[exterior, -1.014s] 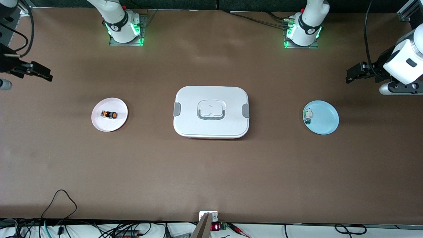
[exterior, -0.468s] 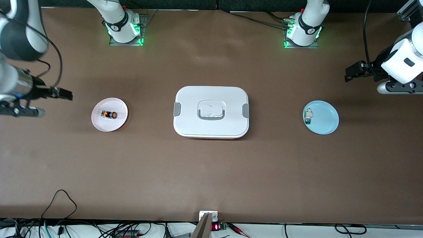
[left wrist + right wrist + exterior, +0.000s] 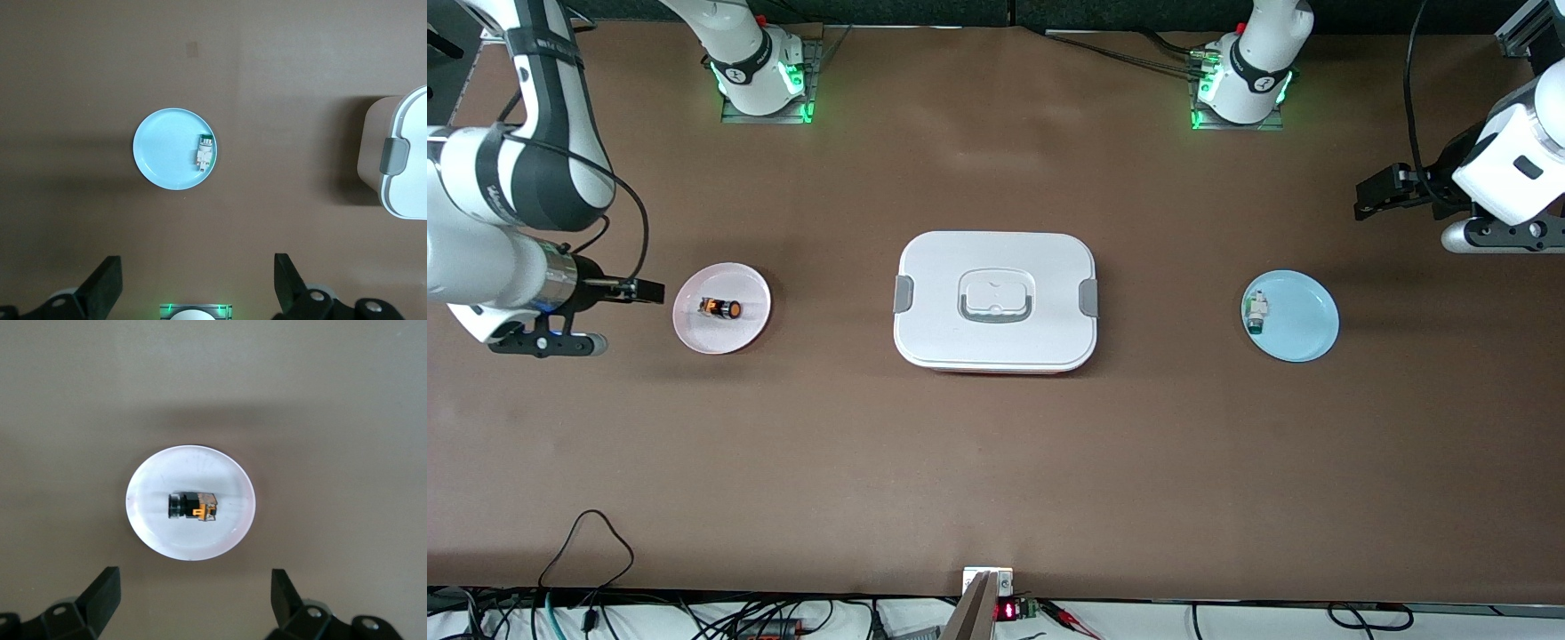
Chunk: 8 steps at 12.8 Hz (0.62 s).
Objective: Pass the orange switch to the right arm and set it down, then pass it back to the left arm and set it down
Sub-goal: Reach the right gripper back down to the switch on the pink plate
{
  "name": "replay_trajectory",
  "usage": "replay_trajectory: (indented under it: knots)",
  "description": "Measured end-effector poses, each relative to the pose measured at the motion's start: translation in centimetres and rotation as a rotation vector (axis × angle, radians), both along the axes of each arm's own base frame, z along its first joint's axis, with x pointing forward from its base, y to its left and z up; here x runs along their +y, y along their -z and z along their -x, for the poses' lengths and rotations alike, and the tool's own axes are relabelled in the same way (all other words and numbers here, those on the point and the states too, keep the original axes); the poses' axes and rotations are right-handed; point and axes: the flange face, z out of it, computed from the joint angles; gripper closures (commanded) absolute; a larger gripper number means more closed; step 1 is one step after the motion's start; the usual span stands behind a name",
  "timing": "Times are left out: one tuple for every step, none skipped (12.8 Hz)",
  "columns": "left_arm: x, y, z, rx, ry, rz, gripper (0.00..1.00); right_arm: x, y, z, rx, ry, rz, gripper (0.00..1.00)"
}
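Looking down from the front, the orange switch (image 3: pixel 720 308) lies on a pink plate (image 3: pixel 743 333) toward the right arm's end of the desk (image 3: pixel 996 462), the white box (image 3: pixel 996 302) mid-desk. The right hand (image 3: pixel 645 290) hovers just beside the plate; the left hand (image 3: pixel 1371 197) waits above the desk's other end. The left wrist view shows a blue plate (image 3: pixel 160 150) holding a white-and-green component (image 3: pixel 204 152), fingers (image 3: pixel 103 283) wide. In the right wrist view, fingers (image 3: pixel 100 593) spread wide over the switch. No writing is readable.

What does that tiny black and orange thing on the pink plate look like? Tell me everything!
The tiny stubby black switch with an orange end lies on its side in the middle of the round pink plate, toward the right arm's end of the table. One end is a round black barrel; the other is blocky with orange markings. It looks like plastic. Only the plate touches it; no gripper holds it.
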Motion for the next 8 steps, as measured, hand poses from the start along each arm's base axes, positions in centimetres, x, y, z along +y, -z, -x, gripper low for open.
replay_trajectory:
  knots:
    - [0.0, 0.0, 0.0, 0.000, 0.000, 0.000, 0.00, 0.1, 0.9, 0.1, 0.000, 0.020, -0.004, 0.00]
    - [0.0, 0.0, 0.0, 0.000, 0.000, 0.000, 0.00, 0.1, 2.0, 0.3, -0.001, 0.032, -0.004, 0.00]
    - [0.0, 0.0, 0.0, 0.000, 0.000, 0.000, 0.00, 0.1, 3.1, 0.6, 0.000, 0.036, -0.004, 0.00]
    - [0.0, 0.0, 0.0, 0.000, 0.000, 0.000, 0.00, 0.1, 4.4, 0.9, -0.003, 0.038, -0.004, 0.00]
    - [0.0, 0.0, 0.0, 0.000, 0.000, 0.000, 0.00, 0.0, 5.7, 1.4, -0.009, 0.039, -0.004, 0.00]
    - [0.0, 0.0, 0.0, 0.000, 0.000, 0.000, 0.00, 0.0, 7.0, 1.9, -0.013, 0.039, -0.005, 0.00]
    - [0.0, 0.0, 0.0, 0.000, 0.000, 0.000, 0.00, 0.0, 8.3, 2.4, -0.013, 0.039, -0.005, 0.00]
    - [0.0, 0.0, 0.0, 0.000, -0.001, 0.000, 0.00, 0.0, 9.2, 3.0, -0.013, 0.040, -0.005, 0.00]
